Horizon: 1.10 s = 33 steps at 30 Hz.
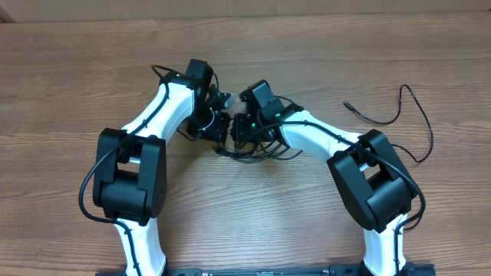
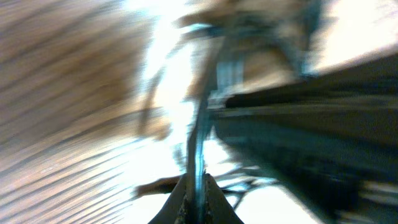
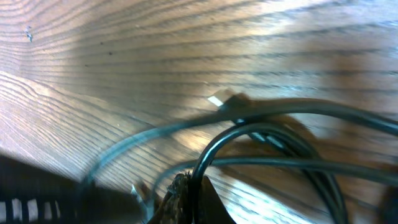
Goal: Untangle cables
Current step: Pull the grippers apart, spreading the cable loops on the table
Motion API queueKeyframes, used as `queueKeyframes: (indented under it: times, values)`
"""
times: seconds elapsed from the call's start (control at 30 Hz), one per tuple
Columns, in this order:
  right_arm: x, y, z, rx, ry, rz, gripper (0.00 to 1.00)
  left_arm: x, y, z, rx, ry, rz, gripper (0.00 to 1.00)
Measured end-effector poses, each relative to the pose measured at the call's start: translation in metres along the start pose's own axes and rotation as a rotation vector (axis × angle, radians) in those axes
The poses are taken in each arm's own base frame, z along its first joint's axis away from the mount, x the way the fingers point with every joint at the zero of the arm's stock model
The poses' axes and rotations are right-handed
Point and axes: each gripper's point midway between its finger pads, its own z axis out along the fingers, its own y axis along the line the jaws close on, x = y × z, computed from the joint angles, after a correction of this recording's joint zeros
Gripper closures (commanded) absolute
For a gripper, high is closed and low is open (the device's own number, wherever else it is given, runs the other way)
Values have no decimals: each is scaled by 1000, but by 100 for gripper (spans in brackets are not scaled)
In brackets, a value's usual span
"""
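- Two grippers are meeting over the middle of the table. The left gripper is pressing its fingers together on what looks like one thin strand, though its wrist view is blurred.
- The right gripper is pinching a black loop of the cable bundle.
- One bundle is lying beneath both grippers, its strands overlapping too much to count.
- One loose cable is lying well apart on the right side, snaking across the table, its plug pointing left.
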Motion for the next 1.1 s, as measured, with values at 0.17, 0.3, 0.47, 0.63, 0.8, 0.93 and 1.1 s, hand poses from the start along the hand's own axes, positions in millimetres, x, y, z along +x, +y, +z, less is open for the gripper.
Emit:
queueKeyframes:
  times: [0.17, 0.3, 0.47, 0.63, 0.8, 0.93, 1.1]
  values:
    - [-2, -13, -15, 9, 25, 37, 96, 4, 30, -3, -178, 6, -129, 89]
    - [-14, -17, -39, 2, -3, 54, 96, 4, 39, -5, -232, 0, -170, 88]
    - [-33, -14, -68, -17, -69, 7, 96, 4, 43, -6, -260, -4, -192, 90]
    - [-43, -19, -82, -20, -97, -3, 96, 11, 54, -9, -328, 7, -262, 92]
    - [-50, -33, -86, 11, -120, 10, 96, 21, 72, -17, -439, 12, -369, 91]
    - [-59, -55, -90, 115, -166, 22, 96, 26, 86, -23, -478, 10, -442, 88]
    - [-64, -79, -96, 253, -209, 34, 96, 34, 104, -30, -501, 18, -515, 84]
